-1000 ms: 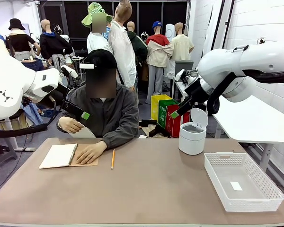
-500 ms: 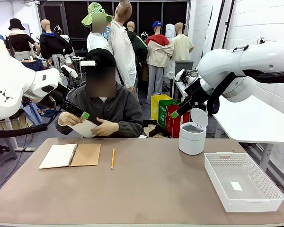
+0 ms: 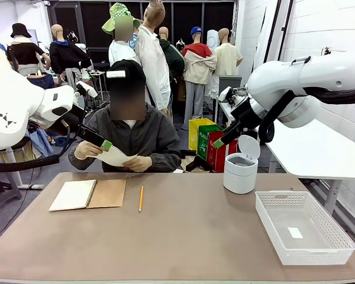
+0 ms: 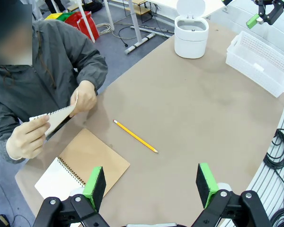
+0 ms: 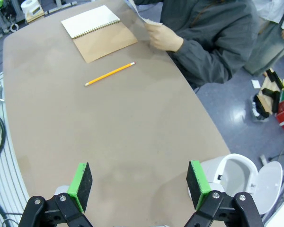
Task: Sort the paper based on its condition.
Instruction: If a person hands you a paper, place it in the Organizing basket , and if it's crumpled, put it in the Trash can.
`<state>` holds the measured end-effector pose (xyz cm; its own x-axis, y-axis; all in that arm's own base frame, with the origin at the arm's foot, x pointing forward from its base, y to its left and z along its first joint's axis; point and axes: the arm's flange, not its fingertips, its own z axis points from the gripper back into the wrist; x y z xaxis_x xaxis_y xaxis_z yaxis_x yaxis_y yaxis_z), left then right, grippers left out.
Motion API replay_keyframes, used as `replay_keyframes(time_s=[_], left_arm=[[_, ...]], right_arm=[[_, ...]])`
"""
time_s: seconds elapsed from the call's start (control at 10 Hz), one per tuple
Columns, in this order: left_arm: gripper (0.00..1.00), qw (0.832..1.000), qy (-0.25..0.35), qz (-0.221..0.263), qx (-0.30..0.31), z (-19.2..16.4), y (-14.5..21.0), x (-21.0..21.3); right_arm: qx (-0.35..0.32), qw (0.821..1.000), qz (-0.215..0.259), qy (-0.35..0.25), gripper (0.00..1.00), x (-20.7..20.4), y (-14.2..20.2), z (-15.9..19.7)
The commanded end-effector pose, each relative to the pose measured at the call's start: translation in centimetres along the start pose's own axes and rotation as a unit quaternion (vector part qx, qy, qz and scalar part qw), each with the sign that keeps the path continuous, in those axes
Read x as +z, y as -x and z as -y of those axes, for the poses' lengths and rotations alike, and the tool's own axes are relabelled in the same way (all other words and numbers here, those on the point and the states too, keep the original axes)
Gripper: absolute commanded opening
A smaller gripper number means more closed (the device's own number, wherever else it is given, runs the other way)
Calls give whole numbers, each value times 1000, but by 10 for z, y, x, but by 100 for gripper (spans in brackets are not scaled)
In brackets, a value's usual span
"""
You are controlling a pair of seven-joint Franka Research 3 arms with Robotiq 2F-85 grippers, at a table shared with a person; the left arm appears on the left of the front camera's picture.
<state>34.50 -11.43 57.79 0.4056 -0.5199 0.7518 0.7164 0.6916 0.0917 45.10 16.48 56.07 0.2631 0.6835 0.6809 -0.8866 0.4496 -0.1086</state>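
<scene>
Nearest, lower right of the front view: white basket [image 3: 271,220] on the brown table [image 3: 189,242], with a small white sticker [image 3: 295,232] lying flat on its floor.

Mid table, left: spiral notebook [image 3: 87,194] lying open and flat, brown cover folded out to the right. Yellow pencil [image 3: 141,198] just beside it, not touching, pointing toward the near edge.

Far table edge, right of centre: white bin [image 3: 240,173], lid tipped up.

Left gripper [image 4: 150,182]: jaws wide apart, nothing between the green pads. In the front view the arm reaches in from the left edge and hangs raised above the table, its tip in front of the person's chest.

Right gripper [image 5: 138,179]: jaws spread, empty. The arm bends in from the upper right, tip angled down and left, held high above the bin.

Farthest: a person seated behind the table, forearms raised off it. The paper [image 3: 115,157], one white sheet, is held in the air between both hands, one hand [image 3: 87,150] at its left end, the other hand [image 3: 137,163] at its lower right. It sits above the far edge, clear of the notebook. It is uncrumpled, with one ragged edge.
</scene>
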Motion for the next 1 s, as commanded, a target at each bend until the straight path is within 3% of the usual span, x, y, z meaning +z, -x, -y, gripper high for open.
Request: replay_keyframes(time_s=[0.0,0.9], left_arm=[[100,1000,4,-2,2,-1,0,1],[100,1000,4,-2,2,-1,0,1]], right_arm=[[-3,1000,-4,3,100,1,0,0],[-3,1000,-4,3,100,1,0,0]])
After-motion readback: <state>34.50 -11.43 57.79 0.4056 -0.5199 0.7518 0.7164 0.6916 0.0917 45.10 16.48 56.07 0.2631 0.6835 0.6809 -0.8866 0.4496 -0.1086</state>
